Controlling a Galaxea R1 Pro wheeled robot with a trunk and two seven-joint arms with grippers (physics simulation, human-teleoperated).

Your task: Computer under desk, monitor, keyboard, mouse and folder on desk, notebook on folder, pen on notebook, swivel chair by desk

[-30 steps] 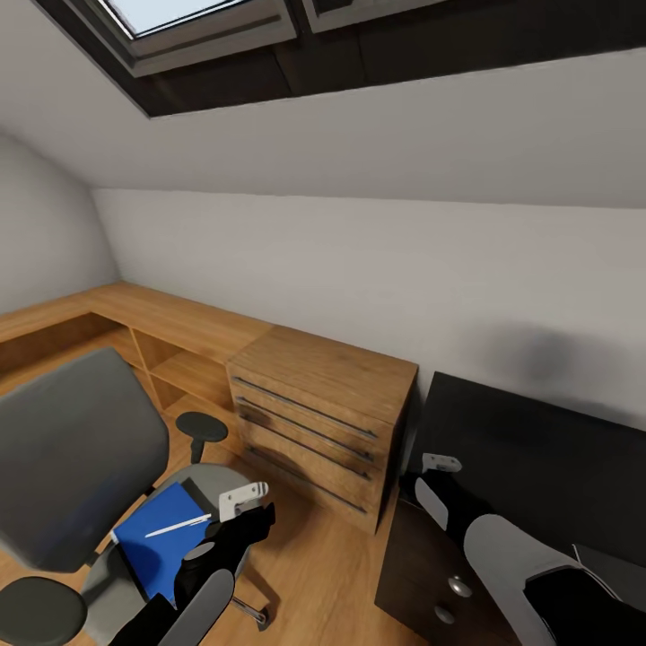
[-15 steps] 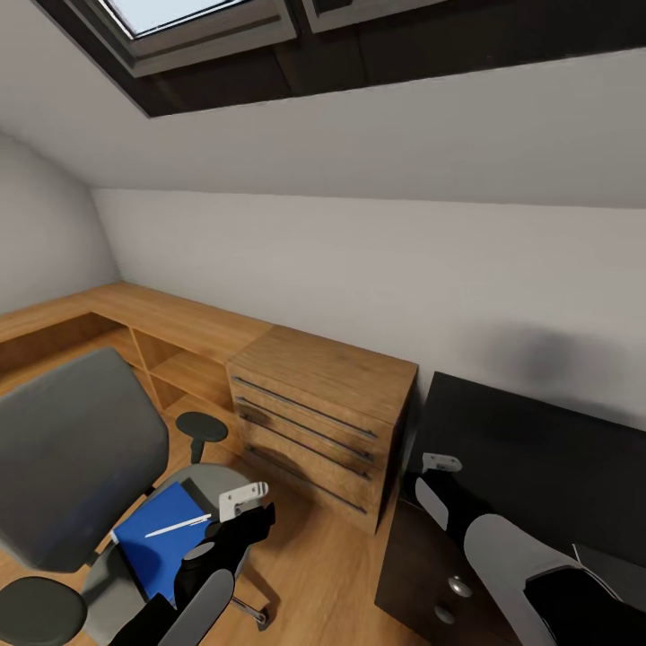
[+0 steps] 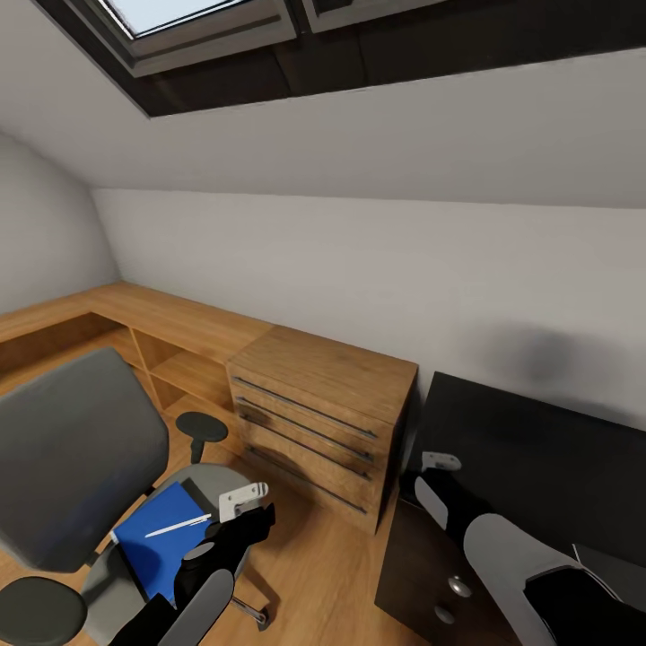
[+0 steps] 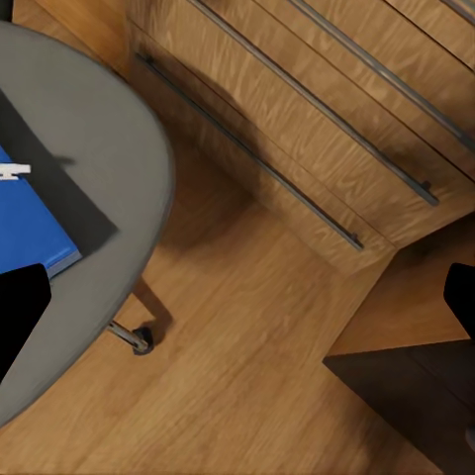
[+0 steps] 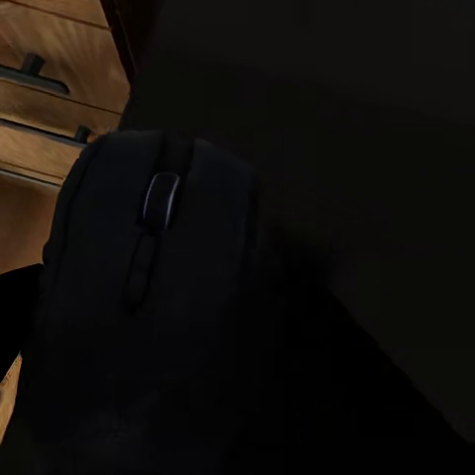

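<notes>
A grey swivel chair (image 3: 81,467) is seen at the lower left of the head view, standing on the wooden floor (image 3: 332,574). On its seat a blue folder (image 3: 161,538) is laid flat, and a white pen (image 3: 179,526) rests on top of the folder. Whether a notebook lies between them cannot be told.

The left pincer (image 3: 244,499) is held just beside the chair seat, at the folder's edge nearer the drawers, above the floor; from these pictures it cannot be told whether its fingers are apart or together. In the left wrist view the folder's corner (image 4: 30,233) and the tip of the pen (image 4: 12,170) are seen on the grey seat (image 4: 109,178), with a chair caster (image 4: 142,341) on the floor below.

Behind the chair a wooden chest of drawers (image 3: 314,422) is set against the white wall, joined to a low wooden shelf unit (image 3: 135,341) running to the left. To the right of the drawers a black desk (image 3: 538,467) is seen.

The right pincer (image 3: 440,463) is held over the near left corner of the desk. In the right wrist view a black mouse (image 5: 148,297) with a scroll wheel is seen very close to the camera, against the black surface. Whether the right pincer is clamped on it cannot be told.
</notes>
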